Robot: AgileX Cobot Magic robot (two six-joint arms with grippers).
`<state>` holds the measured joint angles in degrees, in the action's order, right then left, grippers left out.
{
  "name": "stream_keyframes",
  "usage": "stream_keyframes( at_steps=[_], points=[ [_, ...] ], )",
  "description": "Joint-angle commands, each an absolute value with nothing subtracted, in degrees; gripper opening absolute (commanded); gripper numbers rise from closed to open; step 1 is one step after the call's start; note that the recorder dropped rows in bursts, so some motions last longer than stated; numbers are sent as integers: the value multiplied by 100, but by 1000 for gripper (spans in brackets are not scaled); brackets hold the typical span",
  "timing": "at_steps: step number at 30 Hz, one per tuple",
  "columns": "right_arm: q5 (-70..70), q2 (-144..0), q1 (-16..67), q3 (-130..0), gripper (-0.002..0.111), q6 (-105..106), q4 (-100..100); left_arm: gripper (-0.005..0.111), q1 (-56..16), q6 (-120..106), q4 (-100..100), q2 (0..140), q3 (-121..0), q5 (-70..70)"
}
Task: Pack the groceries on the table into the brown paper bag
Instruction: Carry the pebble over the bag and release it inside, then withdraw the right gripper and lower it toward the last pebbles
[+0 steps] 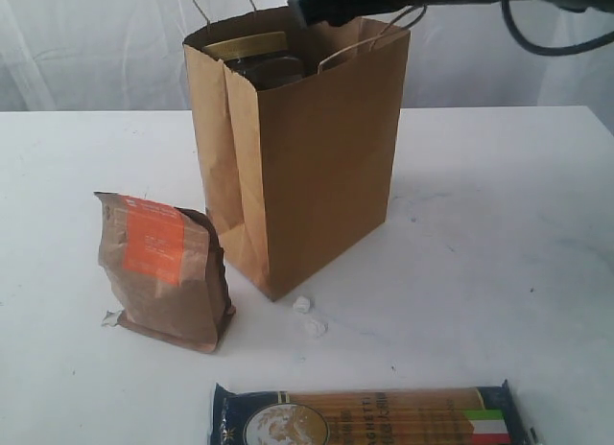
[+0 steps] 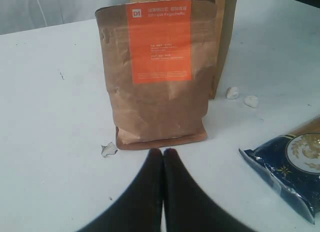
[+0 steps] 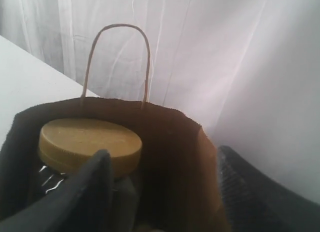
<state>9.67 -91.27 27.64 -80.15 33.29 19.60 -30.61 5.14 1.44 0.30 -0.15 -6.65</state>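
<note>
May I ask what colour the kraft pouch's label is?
Orange; the kraft pouch label shows best in the left wrist view.

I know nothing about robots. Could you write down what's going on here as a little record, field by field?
Bag: brown paper bag upright on the table, top open
Inside it: gold-lidded jar, lid showing at the rim
Outside: kraft pouch standing beside the bag; spaghetti pack lying flat, nearest the exterior camera
Left gripper: shut, empty, low in front of the pouch
Right gripper: open, at the bag's mouth by the jar
Loose: small white bits by the bag's corner
</note>
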Motion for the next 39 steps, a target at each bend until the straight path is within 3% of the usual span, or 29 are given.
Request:
stream_keyframes(
  at_steps=[1,25,39],
  points=[
    [1454,-8642,2739,-8041,55,3269,1946,0,-3035,514,173,0,0,-670],
    [3213,-4557,2488,-5798,52,2932,1708,0,-3035,514,173,0,0,-670],
    [4758,-4147,2488,-4922,52,2691,1810,0,-3035,514,173,0,0,-670]
  ],
)
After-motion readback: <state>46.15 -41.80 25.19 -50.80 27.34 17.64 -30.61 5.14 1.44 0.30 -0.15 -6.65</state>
